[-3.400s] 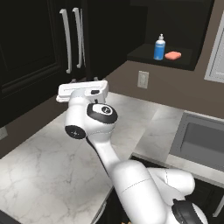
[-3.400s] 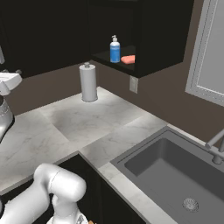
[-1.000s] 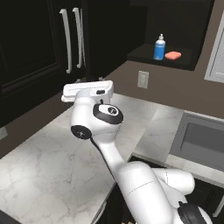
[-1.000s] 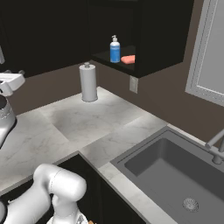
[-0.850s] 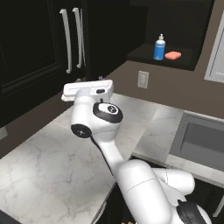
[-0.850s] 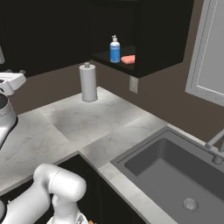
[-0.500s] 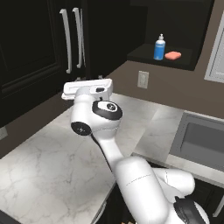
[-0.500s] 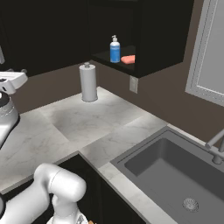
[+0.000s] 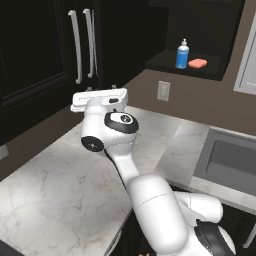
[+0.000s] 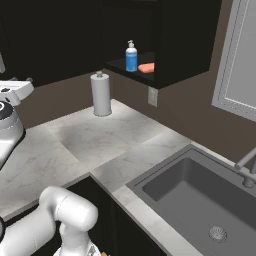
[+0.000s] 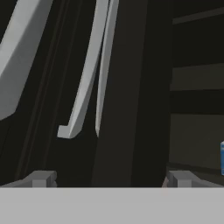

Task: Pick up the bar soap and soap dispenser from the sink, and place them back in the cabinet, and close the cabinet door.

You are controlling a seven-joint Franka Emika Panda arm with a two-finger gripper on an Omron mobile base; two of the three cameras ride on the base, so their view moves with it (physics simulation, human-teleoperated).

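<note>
Through the hand camera I see my gripper (image 11: pixel 109 179) spread wide and empty, facing the cabinet door (image 11: pixel 127 100), whose long silver handle (image 11: pixel 85 74) hangs just left of centre. To the gripper's right, in the open cabinet (image 9: pixel 200 30), the soap dispenser (image 9: pixel 182 54) stands beside the bar soap (image 9: pixel 198 63). Farther right, the sink (image 10: pixel 200 200) sits low in the counter.

A rendered home kitchen: a marble-patterned counter (image 9: pixel 60 185) runs beneath dark wall cabinets (image 9: pixel 45 45) fitted with long silver bar handles (image 9: pixel 76 47), with a wall outlet (image 9: pixel 162 90) set in the brown backsplash. A deep grey sink (image 10: pixel 200 200) with a round drain (image 10: pixel 218 233) and a slim faucet (image 10: pixel 246 167) is sunk into the counter, and a paper towel roll (image 10: pixel 101 94) stands upright near the wall. On an open cabinet shelf, a blue soap dispenser (image 10: pixel 131 56) stands just beside an orange-red bar soap (image 10: pixel 146 67).
</note>
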